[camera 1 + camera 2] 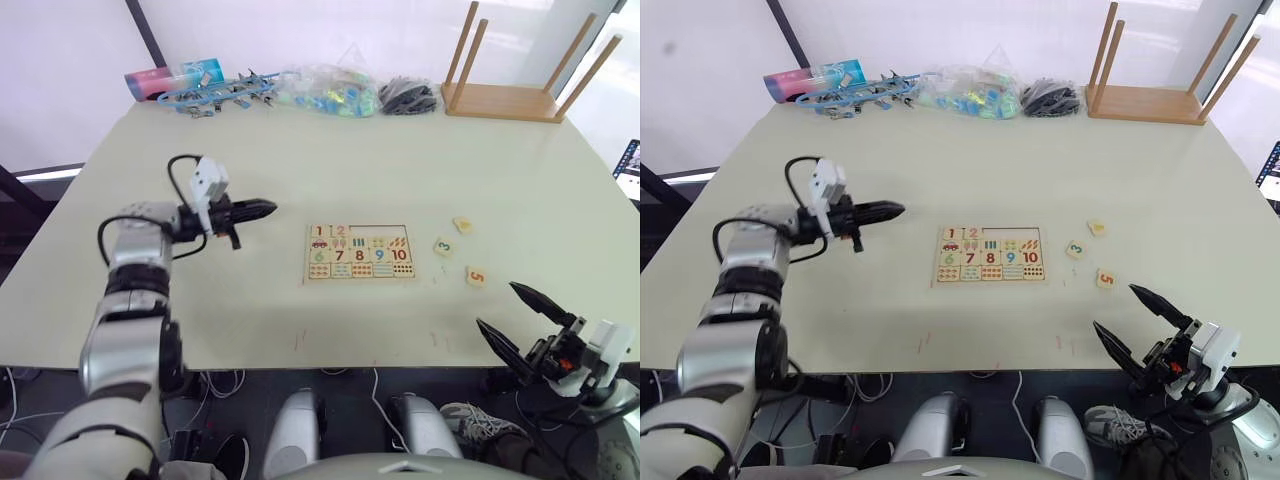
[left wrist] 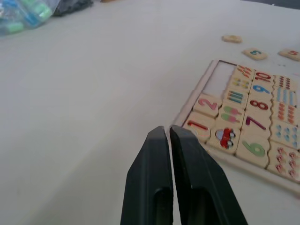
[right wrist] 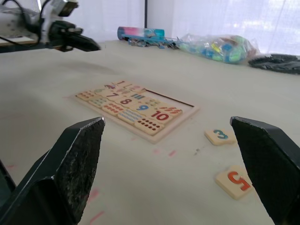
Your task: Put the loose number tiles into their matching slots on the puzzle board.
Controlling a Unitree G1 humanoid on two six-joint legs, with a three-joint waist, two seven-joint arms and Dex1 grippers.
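Observation:
The puzzle board (image 1: 307, 262) lies flat at mid-table. Tiles 1 (image 1: 319, 232) and 2 (image 1: 340, 231) sit in its far row, and the rest of the matching slots (image 1: 378, 231) in that row stand bare. Three loose number tiles lie to the board's right: the 3 (image 1: 443, 246), the 5 (image 1: 476, 276), and one farther back (image 1: 462, 225) whose digit I cannot read. My left gripper (image 1: 265, 209) is shut and empty, hovering left of the board and pointing at it. My right gripper (image 1: 498, 306) is open and empty at the table's front edge, nearest the 5 (image 3: 236, 180).
Along the far edge lie a pink and blue tube (image 1: 175, 80), blue clips (image 1: 220, 95), a clear bag of coloured pieces (image 1: 325, 90) and a black bundle (image 1: 407, 97). An upturned wooden stool (image 1: 510, 95) stands at the back right.

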